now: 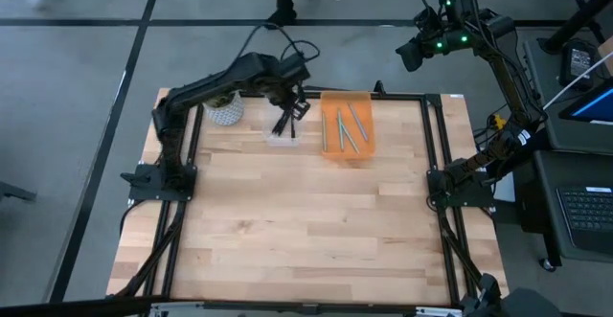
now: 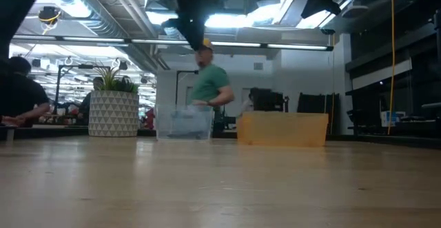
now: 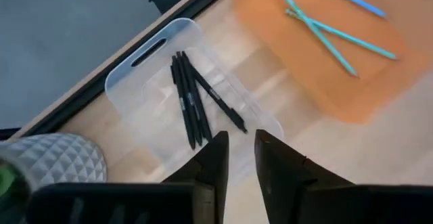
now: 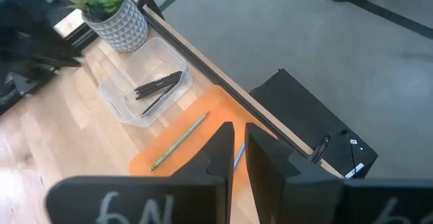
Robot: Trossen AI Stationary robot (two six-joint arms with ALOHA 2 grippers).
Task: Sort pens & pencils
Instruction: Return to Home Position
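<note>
Now left pincer (image 3: pixel 241 137) — narrow gap, empty, abv bin (image 3: pixel 119 82).

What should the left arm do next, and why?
Probably lift the left gripper up and back from over the clear bin: it holds nothing, the black pens lie inside, the teal pencils lie in the orange bin. Right gripper waits raised.

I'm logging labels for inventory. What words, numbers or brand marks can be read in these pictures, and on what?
Nothing reads clearly.
Right gripper: pale marks on its body at the picture's edge, cut off, unreadable.
Black pens: any print too small to read.
Pencils: no print visible.
</note>
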